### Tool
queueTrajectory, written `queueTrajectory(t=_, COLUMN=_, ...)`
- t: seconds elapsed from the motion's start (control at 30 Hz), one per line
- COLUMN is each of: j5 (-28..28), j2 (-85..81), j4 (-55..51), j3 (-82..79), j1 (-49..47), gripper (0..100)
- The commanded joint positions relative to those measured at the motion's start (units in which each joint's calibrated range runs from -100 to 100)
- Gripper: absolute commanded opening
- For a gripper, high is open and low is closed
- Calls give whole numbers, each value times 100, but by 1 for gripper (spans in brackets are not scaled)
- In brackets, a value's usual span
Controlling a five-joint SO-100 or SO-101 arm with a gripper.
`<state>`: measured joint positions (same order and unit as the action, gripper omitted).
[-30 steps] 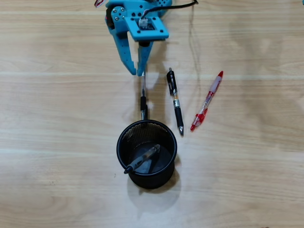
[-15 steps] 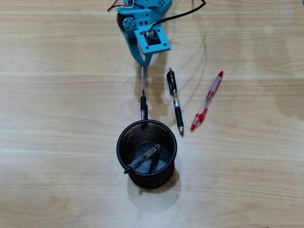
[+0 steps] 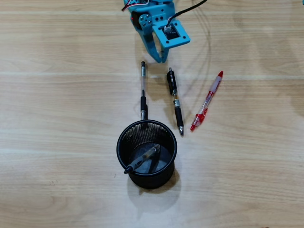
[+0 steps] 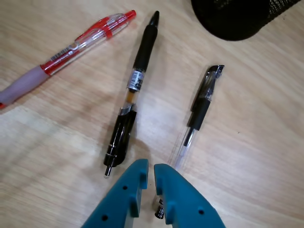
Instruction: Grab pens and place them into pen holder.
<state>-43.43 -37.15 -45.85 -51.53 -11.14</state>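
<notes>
My blue gripper (image 3: 162, 59) hovers at the top of the overhead view with its jaws together and nothing between them. It sits between the upper ends of two pens lying on the table. One is a transparent pen with a black sleeve (image 3: 143, 90) (image 4: 199, 109), its tip just short of the pen holder. The other is a black pen with a yellow band (image 3: 175, 102) (image 4: 135, 80). A red-and-transparent pen (image 3: 207, 101) (image 4: 80, 42) lies further right. The black mesh pen holder (image 3: 121, 142) (image 4: 237, 19) has one pen (image 3: 142, 159) leaning inside. In the wrist view the gripper (image 4: 151, 168) enters from the bottom.
A black cable (image 3: 187, 10) runs off the arm at the top. The wooden table (image 3: 57, 118) spreads wide to the left and right of the pens and below the holder.
The gripper shut over the transparent pen's upper end, then drew up and to the right, away from it. The pen still lies where it was.
</notes>
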Motion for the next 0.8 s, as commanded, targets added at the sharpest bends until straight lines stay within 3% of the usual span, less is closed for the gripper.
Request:
queueTrajectory(t=0.0, j5=-89, j2=-153, j4=17, j3=29, j1=-170, gripper=2)
queueTrajectory(t=0.33, j5=-100, j2=-153, j4=17, j3=38, j1=-170, gripper=2)
queueTrajectory(t=0.47, j5=-409, j2=-103, j4=26, j3=38, j1=-170, gripper=2)
queueTrajectory(t=0.77, j5=-628, j2=1258, j4=-43, j3=768, j1=93, gripper=4)
